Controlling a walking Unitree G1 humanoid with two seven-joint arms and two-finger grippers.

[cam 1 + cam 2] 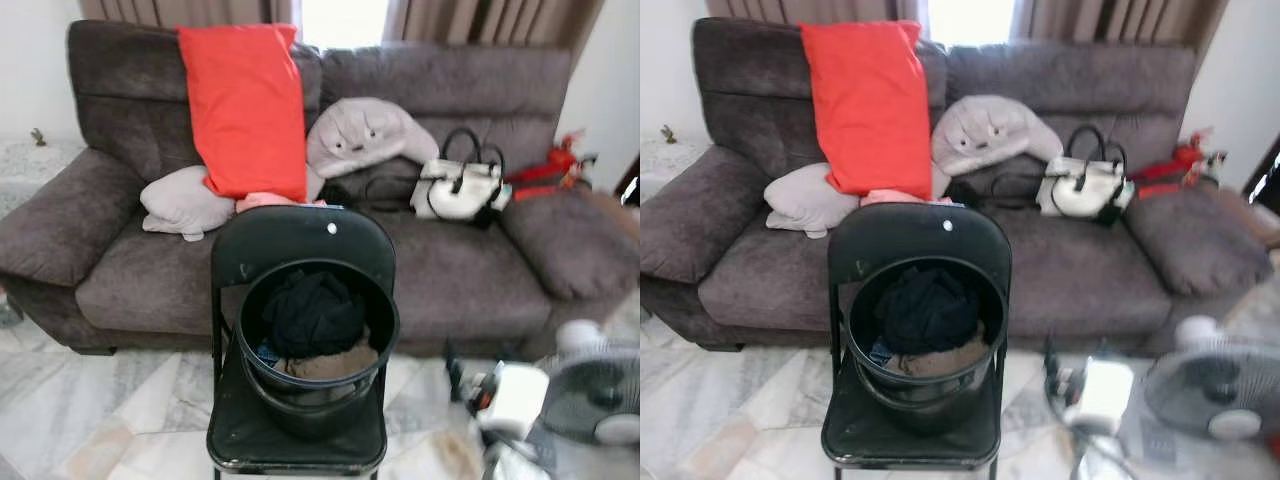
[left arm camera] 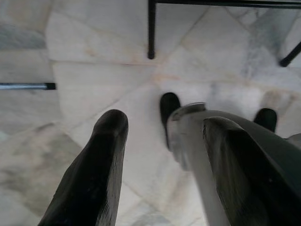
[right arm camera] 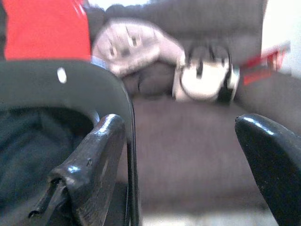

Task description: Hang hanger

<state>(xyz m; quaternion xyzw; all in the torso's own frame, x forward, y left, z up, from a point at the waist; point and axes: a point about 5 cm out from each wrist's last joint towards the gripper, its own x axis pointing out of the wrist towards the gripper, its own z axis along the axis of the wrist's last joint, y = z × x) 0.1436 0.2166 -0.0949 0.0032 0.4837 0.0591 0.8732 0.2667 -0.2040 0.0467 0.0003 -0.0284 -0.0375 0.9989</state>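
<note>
Ahead, left eye view: a black folding chair (image 1: 300, 240) stands in front of a brown plush sofa (image 1: 460, 280). A round black plastic bucket (image 1: 385, 310) sits on the seat, close to its back edge, with dark crumpled clothes (image 1: 312, 310) inside. No hanger can be made out; possibly it lies under the clothes. The sofa carries a red cushion (image 1: 245, 105) and a glossy white handbag (image 1: 458, 188). A blurred fan (image 1: 600, 400) stands at lower right.

Right eye view: same scene, nothing added.

Left wrist view: left gripper (image 2: 164, 122) points down at a pale marble floor (image 2: 94, 75), jaws spread, nothing between them.

Right wrist view: right gripper (image 3: 181, 122) is up at chair-back height, jaws spread wide & empty. The chair back & bucket lie just off one finger, sofa beyond.

Judgement: right arm is nearer the bucket; the reach would go forward & toward the robot's left, down through the open rim.
</note>
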